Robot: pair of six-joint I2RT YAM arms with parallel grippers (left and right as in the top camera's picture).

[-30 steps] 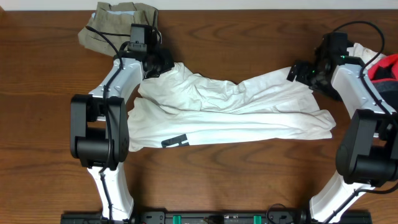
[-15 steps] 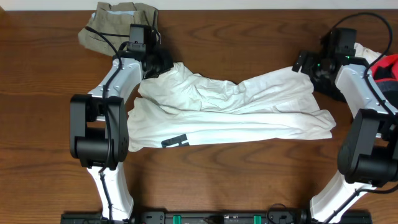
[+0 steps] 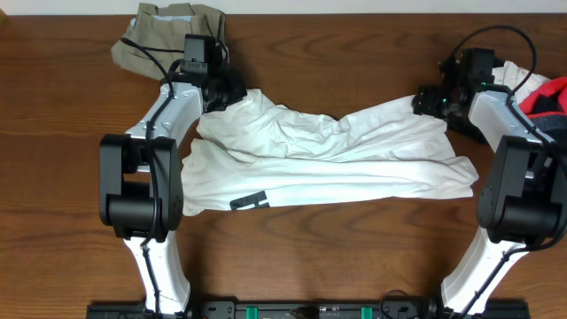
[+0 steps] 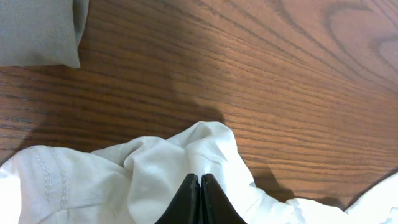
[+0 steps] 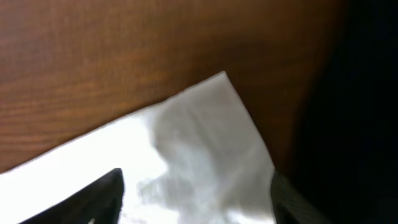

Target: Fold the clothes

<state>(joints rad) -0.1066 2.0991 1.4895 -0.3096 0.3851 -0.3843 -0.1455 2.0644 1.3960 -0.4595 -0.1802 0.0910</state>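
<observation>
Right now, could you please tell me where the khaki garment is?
In the overhead view, the khaki garment lies at the far left of the table, just beyond the left hand, which pinches the white top.

Dark brown wood with bold grain and a low satin sheen makes up the surface [image 3: 354, 53]. It carries a white top [image 3: 337, 159] of soft, matt cloth, creased and rumpled across its middle. A black mark [image 3: 249, 201] lies flat and dull on the fabric toward the near edge. The left wrist view shows fine rows of stitching in the cloth. At the far left corner sits a khaki piece [image 3: 164, 35] of matt woven cloth, and at the right edge a red piece [image 3: 551, 93] of soft fabric. The arms [image 3: 168, 111] wear smooth, faintly glossy white plastic shells with matt black joints. The left tool [image 4: 200, 183] has smooth, dull black fingers.
</observation>
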